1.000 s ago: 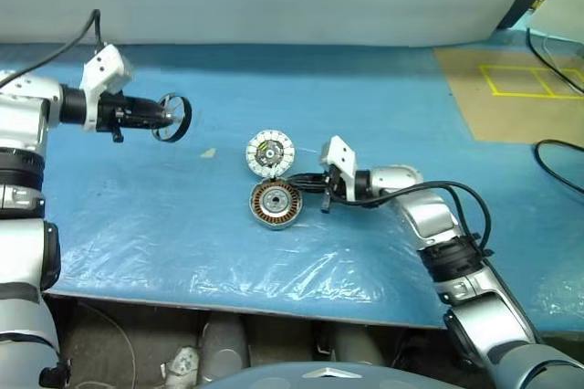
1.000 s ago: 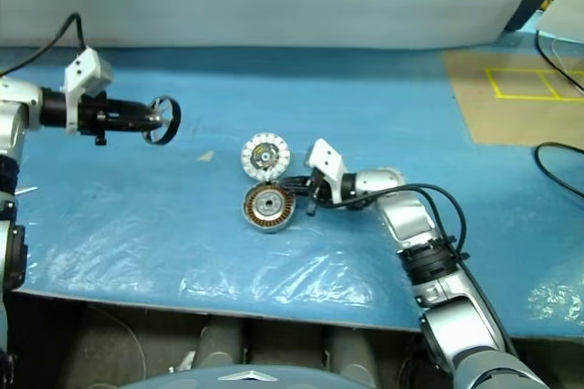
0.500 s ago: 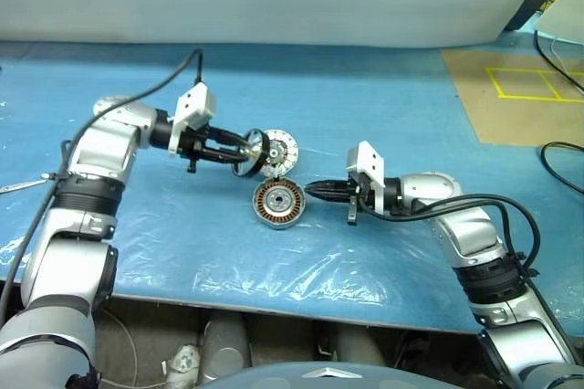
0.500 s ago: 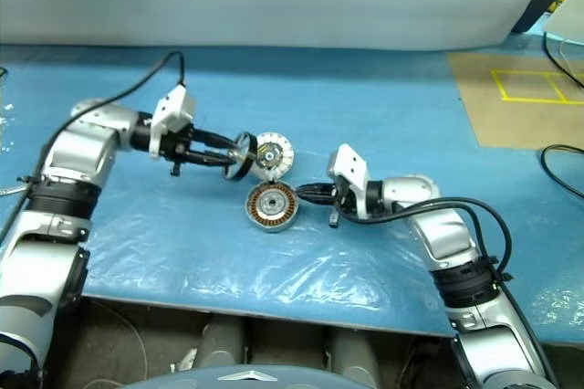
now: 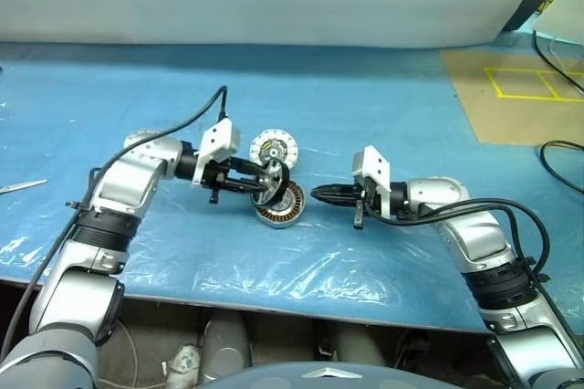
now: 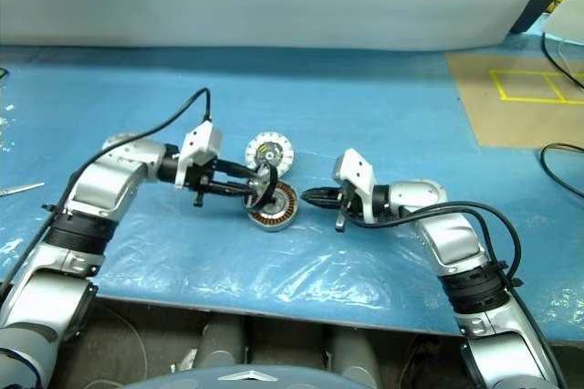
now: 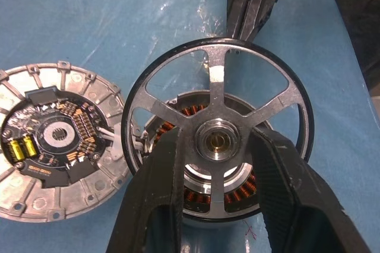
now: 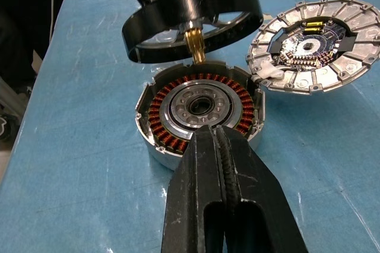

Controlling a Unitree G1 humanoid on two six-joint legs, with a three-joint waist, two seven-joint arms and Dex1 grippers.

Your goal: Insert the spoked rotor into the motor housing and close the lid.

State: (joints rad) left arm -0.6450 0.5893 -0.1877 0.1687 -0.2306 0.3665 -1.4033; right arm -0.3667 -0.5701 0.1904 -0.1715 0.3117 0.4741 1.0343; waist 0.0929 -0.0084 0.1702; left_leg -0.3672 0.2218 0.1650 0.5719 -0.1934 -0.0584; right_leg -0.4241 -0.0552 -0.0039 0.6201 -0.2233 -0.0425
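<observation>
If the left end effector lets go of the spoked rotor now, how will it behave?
The spoked rotor looks like rigid metal, so it probably will not bend. It hangs tilted above the motor housing, so it may land crooked. With its round rim, it could roll away.

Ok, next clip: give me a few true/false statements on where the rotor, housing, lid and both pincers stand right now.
1. The left pincer grips the spoked rotor by its hub. True.
2. The rotor is already seated in the motor housing. False: it hangs above the housing, brass shaft pointing down.
3. The lid covers the housing. False: it sits open beside the housing, circuit face up.
4. The right pincer is shut and empty. True.
5. The housing rests on the blue table cover. True.
</observation>
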